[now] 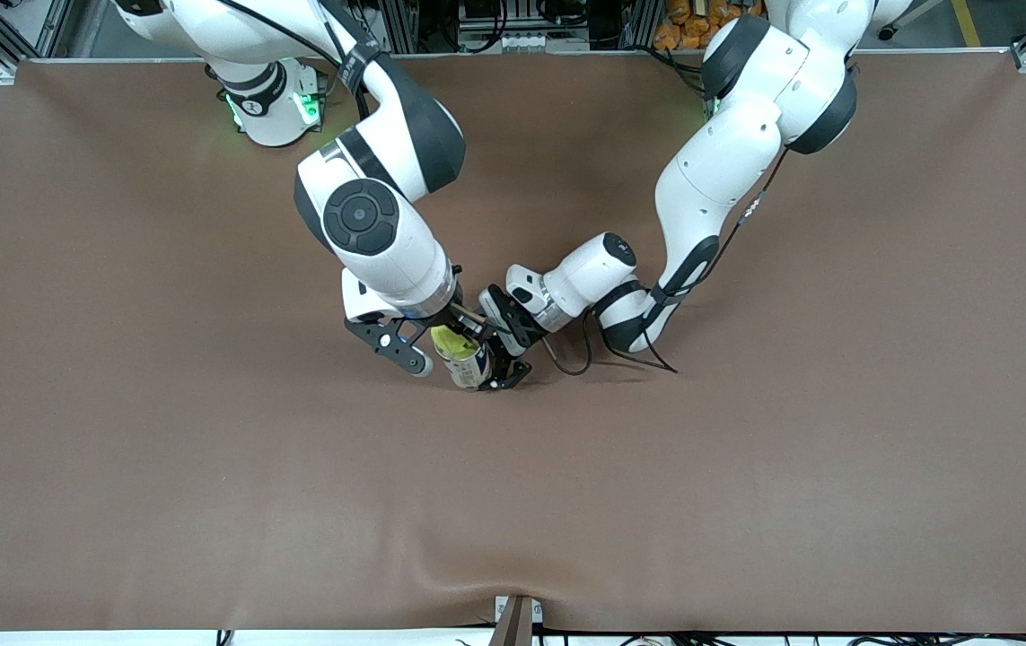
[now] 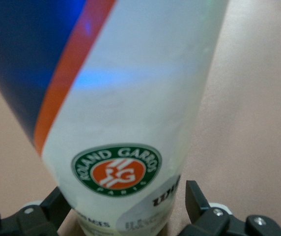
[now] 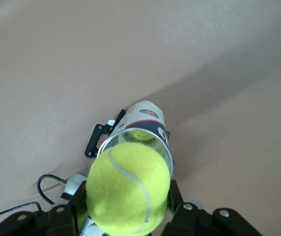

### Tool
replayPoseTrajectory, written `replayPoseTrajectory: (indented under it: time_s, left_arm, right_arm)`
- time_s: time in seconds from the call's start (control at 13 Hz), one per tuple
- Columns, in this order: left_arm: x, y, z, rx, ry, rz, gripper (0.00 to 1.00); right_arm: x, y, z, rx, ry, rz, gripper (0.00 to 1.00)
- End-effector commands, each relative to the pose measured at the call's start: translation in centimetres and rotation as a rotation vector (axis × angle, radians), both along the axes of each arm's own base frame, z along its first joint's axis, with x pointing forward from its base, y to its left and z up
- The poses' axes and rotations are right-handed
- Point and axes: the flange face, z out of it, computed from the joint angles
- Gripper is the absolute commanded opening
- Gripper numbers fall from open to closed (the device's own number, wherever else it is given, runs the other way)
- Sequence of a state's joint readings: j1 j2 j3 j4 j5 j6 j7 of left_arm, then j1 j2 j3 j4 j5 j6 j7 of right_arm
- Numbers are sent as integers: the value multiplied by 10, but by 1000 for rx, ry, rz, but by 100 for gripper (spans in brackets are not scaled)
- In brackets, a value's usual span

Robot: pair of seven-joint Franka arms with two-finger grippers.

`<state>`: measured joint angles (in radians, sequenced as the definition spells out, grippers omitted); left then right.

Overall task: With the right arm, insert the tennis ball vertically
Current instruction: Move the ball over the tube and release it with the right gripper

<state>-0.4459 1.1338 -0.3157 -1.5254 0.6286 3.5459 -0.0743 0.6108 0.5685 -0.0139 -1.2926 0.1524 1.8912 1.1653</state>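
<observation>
A brown tabletop (image 1: 746, 467) carries one upright tennis-ball can (image 1: 466, 361) near its middle. The left tool (image 1: 502, 357), jaws spread wide around the can's base, apparently steadies it so the mouth faces up. The right tool (image 1: 441, 345), clamped on the tennis ball (image 3: 128, 187), hangs right over the open mouth; another ball already sits inside.

Fuzzy yellow felt on the tennis ball (image 3: 128, 187), a smooth pale seam curving across it. The ball can (image 2: 130, 98) is glossy clear plastic with a slick printed label. Matt brown cloth covers the table (image 1: 746, 493), faintly rippled at lower centre.
</observation>
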Motion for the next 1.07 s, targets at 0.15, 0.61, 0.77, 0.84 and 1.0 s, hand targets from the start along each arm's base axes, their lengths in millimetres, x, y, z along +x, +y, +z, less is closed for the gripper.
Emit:
replayPoseTrajectory:
  time_s: [0.15,0.61,0.77,0.84,1.0]
  left_arm:
    - [-1,1,4,-9,-5,-10,100]
    - [-1,1,3,-9,-5,-9,100]
    - [-1,1,3,-9,-4,-10,100]
    - [-2,1,2,-8,-2,-10,100]
    - [-1,1,3,-9,-4,-10,100]
  right_arm:
    - [2,2,5,-5,-9,-9,0]
    - [5,0,-7,-16,1,-6,86]
    - [5,1,-9,-17,2,-6,99]
    - [5,1,-9,-17,2,-6,100]
    - [6,-1,-9,-17,2,-9,100]
